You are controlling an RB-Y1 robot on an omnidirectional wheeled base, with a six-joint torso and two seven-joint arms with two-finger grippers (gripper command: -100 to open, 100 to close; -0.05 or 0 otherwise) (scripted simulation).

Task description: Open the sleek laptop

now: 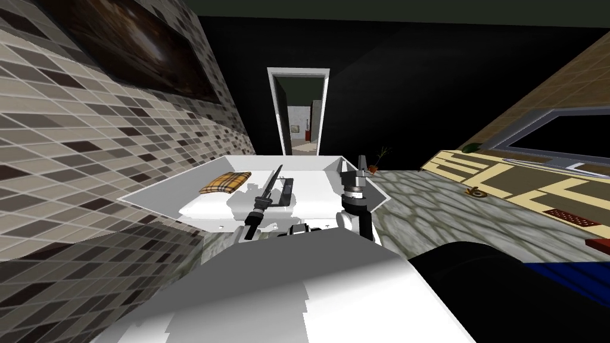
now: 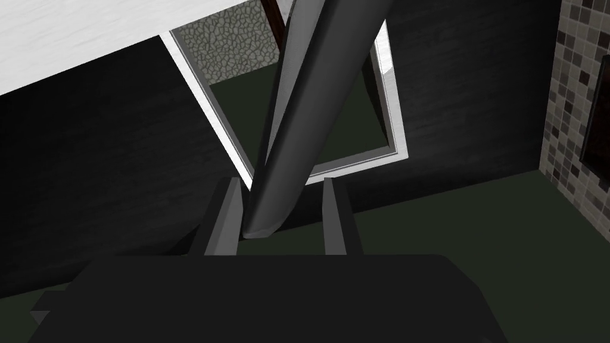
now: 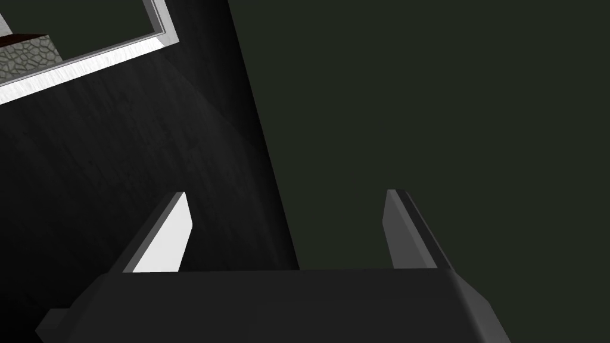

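The laptop stands on a white surface [image 1: 316,178], its dark base [image 1: 287,192] flat and its thin dark grey lid [image 1: 274,180] raised steeply. My left gripper [image 1: 264,201] reaches in from the near side and holds the lid's free edge. In the left wrist view the lid [image 2: 310,119] runs slantwise between the two fingers of the left gripper [image 2: 280,181], its corner tight against one finger [image 2: 229,208]. My right gripper [image 1: 361,162] is held up by the surface's right corner, open and holding nothing. In its wrist view the right gripper [image 3: 286,193] points at a dark wall.
A plaid cushion [image 1: 226,181] lies on the white surface left of the laptop. A tiled wall [image 1: 89,149] closes in on the left. Beyond the surface is a white-framed doorway [image 1: 298,113]. Stone floor [image 1: 429,196] spreads to the right, with a small plant [image 1: 379,158].
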